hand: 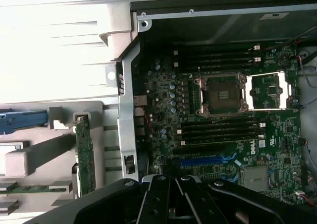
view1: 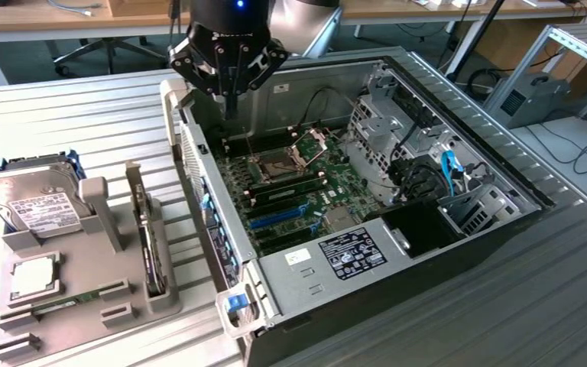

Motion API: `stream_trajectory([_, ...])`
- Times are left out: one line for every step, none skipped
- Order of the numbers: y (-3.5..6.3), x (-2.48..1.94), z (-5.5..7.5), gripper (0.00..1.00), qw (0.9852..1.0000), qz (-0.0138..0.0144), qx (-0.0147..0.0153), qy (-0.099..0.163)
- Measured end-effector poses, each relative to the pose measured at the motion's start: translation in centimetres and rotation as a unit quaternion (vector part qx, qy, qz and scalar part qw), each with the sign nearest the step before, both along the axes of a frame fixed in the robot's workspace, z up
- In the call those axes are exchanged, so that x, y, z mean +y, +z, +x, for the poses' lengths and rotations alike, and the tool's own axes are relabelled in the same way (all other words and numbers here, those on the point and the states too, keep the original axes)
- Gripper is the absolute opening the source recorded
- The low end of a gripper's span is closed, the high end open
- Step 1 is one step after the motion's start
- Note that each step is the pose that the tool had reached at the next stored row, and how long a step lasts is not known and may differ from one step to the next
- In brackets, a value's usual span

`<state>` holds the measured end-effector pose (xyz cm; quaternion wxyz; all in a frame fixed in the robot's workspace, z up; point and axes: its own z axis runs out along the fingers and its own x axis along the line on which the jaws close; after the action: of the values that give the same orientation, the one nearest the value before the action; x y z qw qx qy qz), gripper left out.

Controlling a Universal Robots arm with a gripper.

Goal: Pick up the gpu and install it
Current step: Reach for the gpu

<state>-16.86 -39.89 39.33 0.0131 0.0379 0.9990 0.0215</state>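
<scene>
The gpu (view1: pixel 150 241) stands on edge in a slot of the grey holder (view1: pixel 95 325), left of the open computer case (view1: pixel 304 294) in the exterior view. In the wrist view the gpu (hand: pixel 85 157) shows its green circuit-board side. My gripper (view1: pixel 230 103) hangs over the far left corner of the case, above the motherboard (view1: pixel 304 183). Its fingers are shut with nothing between them. The gripper (hand: pixel 171 201) also appears in the wrist view, over the blue expansion slot (hand: pixel 208 161). It is well apart from the gpu.
The holder also carries a silver hard drive (view1: pixel 34 202), a processor chip (view1: pixel 34 275) and a green memory stick (view1: pixel 64 302). Inside the case are the open processor socket (view1: pixel 273 164), blue slots (view1: pixel 278 218), cables and drive bays (view1: pixel 446 172). The ribbed metal table (view1: pixel 69 115) lies around.
</scene>
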Motion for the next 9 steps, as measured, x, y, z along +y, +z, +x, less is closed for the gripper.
stream_trajectory([0.00, 0.00, -0.05, 0.11, 1.0000, 0.0000, 0.0000, 0.000])
stream_trajectory([0.00, 0.00, -0.12, 0.11, 1.0000, 0.0000, 0.0000, 0.000])
stream_trajectory([0.00, 0.00, -0.17, 0.11, 1.0000, 0.0000, 0.0000, 0.000])
stream_trajectory([0.00, 0.00, -0.22, 0.11, 1.0000, 0.0000, 0.0000, 0.000])
stream_trajectory([0.00, 0.00, -0.28, 0.11, 1.0000, 0.0000, 0.0000, 0.000])
stream_trajectory([0.00, 0.00, -0.33, 0.11, 1.0000, 0.0000, 0.0000, 0.000])
stream_trajectory([0.00, 0.00, -0.38, 0.11, 1.0000, 0.0000, 0.0000, 0.000])
stream_trajectory([0.00, 0.00, -0.47, 0.11, 1.0000, 0.0000, 0.0000, 0.000])
stream_trajectory([0.00, 0.00, -0.57, 0.11, 1.0000, 0.0000, 0.0000, 0.000])
